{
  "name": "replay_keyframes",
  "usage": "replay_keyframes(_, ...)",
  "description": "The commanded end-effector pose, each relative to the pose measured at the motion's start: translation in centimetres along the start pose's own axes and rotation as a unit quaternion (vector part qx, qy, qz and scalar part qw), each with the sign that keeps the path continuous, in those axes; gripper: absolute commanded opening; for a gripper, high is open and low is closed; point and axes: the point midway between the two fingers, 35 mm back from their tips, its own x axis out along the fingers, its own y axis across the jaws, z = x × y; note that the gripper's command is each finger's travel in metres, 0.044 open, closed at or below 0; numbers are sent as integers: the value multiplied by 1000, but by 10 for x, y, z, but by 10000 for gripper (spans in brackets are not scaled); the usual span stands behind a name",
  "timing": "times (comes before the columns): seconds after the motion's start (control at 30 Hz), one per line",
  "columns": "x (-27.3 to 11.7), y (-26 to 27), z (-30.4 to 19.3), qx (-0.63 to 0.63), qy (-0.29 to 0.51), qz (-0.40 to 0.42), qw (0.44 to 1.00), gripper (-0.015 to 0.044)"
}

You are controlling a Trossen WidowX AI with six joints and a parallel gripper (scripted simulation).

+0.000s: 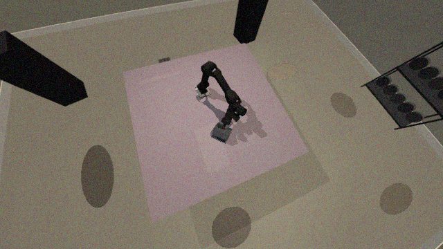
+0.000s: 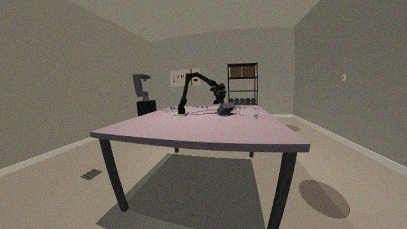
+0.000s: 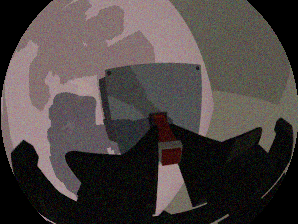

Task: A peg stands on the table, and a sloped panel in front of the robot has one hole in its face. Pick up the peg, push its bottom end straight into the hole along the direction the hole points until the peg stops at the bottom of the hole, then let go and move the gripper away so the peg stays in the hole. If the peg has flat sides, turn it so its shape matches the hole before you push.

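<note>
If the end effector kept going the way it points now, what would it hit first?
Most likely the sloped panel: the end effector holds the red peg, whose tip seems already at the panel's face; depth is unclear.

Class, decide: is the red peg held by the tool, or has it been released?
Held. In the wrist view the red peg sits between the dark fingers of the tool, its far end pointing at the grey panel.

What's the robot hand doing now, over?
Gripper shut on red peg. Peg tip at grey sloped panel, hole hidden. Nothing blocking.
</note>
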Motion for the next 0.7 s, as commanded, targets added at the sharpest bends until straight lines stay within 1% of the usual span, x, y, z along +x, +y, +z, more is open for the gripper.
replay_keyframes(0.0,3,1,0,-2,0,1,1000,0)
replay_keyframes(0.67,8,1,0,0,0,0,1000,0)
